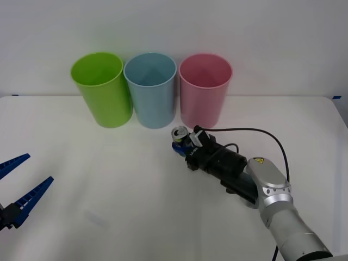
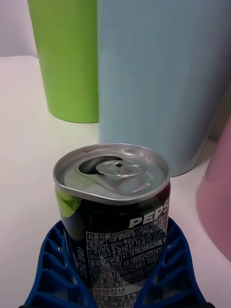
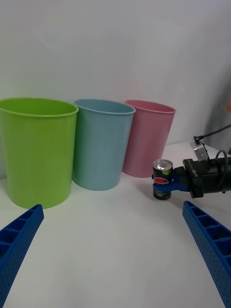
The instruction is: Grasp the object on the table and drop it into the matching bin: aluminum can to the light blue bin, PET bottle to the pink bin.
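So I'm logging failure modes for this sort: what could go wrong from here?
The right claw grips the can low on its body, so it might tip when lifted. The can stands close before the light blue bin and the pink bin; a shallow lift could knock a rim, or drop it in pink. The left claw waits open, far off.

White "PEPSI" lettering on dark aluminum can point(image 2: 120, 216); small white print and digits below, too fine to read reliably.

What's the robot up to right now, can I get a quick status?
Right gripper closed around the aluminum can, can upright on the table. Left gripper open, idle at the near left. Light blue bin just behind, path unobstructed.
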Robot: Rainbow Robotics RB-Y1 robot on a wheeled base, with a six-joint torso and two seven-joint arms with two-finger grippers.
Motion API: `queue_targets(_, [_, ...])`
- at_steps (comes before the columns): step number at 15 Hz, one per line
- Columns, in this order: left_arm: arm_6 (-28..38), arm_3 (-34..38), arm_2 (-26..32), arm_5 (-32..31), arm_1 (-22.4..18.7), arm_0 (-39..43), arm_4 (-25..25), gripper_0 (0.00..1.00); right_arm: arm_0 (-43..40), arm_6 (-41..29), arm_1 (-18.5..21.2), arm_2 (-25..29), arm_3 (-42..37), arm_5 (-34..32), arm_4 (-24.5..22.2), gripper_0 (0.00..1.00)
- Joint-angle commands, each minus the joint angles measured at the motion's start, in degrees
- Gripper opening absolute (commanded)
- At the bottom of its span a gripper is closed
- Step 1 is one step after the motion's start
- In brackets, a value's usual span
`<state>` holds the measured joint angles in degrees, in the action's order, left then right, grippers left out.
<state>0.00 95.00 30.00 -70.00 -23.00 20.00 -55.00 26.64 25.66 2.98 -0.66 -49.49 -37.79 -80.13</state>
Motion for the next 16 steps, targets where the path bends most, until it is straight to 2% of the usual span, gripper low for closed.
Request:
queue_targets(1, [0.00,0.00,0.00,0.00,0.00,0.00,0.00,1.00,-0.10,-0.17,0.01,-0.31,-0.44,-1.41,1.21,0.00])
queue_targets(13, [0.00,0.00,0.00,0.00,0.00,0.00,0.00,1.00,-0.54,-5.45,0.45,-1.98,-11.16,-5.89,3.49,0.00])
queue_targets(16, [0.00,0.00,0.00,0.00,0.00,0.00,0.00,1.00,-2.91,-12.74,1.68,-4.18,-18.01,-5.89,3.49,0.00])
